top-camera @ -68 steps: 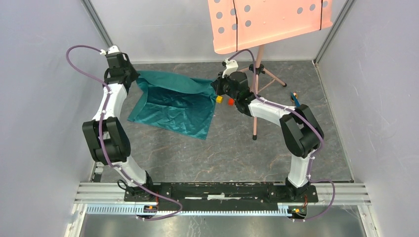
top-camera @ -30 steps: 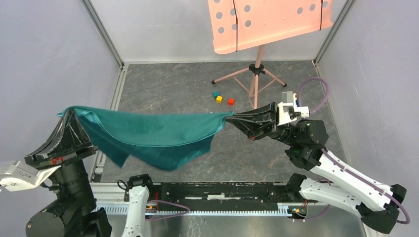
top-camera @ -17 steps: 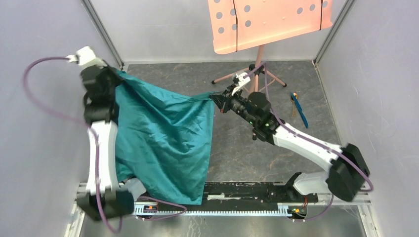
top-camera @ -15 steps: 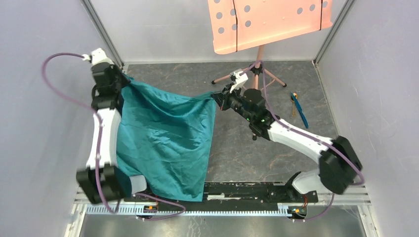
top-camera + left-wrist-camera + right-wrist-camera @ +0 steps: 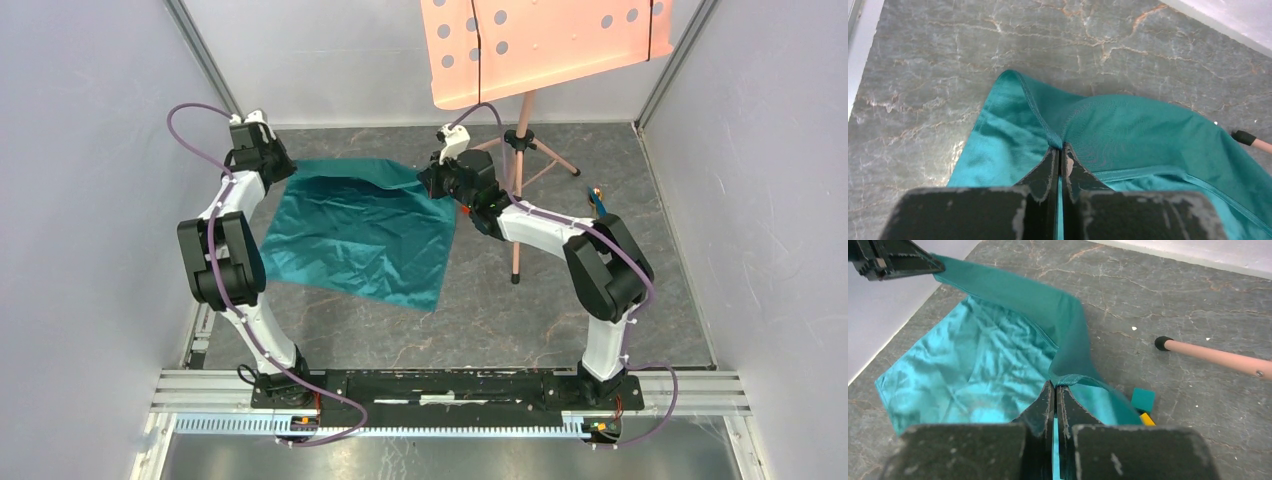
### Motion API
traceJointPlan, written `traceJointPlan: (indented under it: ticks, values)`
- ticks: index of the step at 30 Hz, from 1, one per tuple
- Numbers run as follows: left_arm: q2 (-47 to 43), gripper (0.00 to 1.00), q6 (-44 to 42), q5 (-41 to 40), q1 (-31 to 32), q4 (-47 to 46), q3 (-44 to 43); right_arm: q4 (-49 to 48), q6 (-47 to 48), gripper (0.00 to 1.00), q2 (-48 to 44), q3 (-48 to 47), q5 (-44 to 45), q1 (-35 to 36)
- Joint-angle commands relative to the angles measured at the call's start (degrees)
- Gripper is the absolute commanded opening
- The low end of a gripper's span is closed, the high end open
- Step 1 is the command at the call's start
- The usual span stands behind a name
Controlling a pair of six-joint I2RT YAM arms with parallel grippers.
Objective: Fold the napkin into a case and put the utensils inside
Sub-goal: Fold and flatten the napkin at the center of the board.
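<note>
Tabletop (image 5: 500,310) of grey marbled stone, walled on three sides, seen from above with both arm bases at the near edge. A salmon-pink music stand (image 5: 540,45) stands at the far side, its perforated desk overhanging the table.

The teal-green napkin (image 5: 360,235) lies open and creased on the far left part of the table, not folded into a case. Its near edge rests flat. Its far edge is raised off the surface and sags between the two arms.

The left gripper (image 5: 1060,147) has its jaws pressed together on the hem at the napkin's far left corner. The right gripper (image 5: 1054,385) is likewise clamped tight on the far right corner, with cloth bunched between its fingers.

The utensils (image 5: 601,203) lie near the right wall, well apart from the napkin. They appear only in the top view and are too small there to tell their parts.

Only the right wrist view shows a teal cube (image 5: 1143,399) and a yellow cube (image 5: 1146,418), just beside the held corner. It also shows the left gripper across the cloth. Both wrist views show the hem stitching up close.
</note>
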State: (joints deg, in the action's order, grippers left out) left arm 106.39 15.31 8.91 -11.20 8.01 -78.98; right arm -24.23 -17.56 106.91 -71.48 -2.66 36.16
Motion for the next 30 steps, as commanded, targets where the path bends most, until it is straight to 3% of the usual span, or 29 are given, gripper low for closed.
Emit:
traceJointPlan:
  ticks: [1,12,17,24,30]
  values:
    - [1.44,0.02,-3.62,3.74,-0.55,1.75,-5.88,-0.79,1.15,0.00,2.19,-3.73,-3.24,-0.57]
    - [2.98,0.02,3.94,2.39,-1.22,15.40,-8.87,3.00,3.16,0.00,2.38,-4.76,-6.15,-0.84]
    - [3.31,0.02,4.25,3.04,-2.05,21.99,-9.82,4.24,-0.50,0.00,0.16,-2.45,-8.26,-0.75]
    - [4.84,0.02,2.08,-2.97,-2.07,35.59,-13.73,4.84,-7.54,0.00,-3.96,4.27,-10.60,1.28]
    - [3.25,0.02,0.77,-8.71,-2.04,39.62,-11.75,9.84,-8.13,0.00,-6.98,7.45,-6.68,6.32]
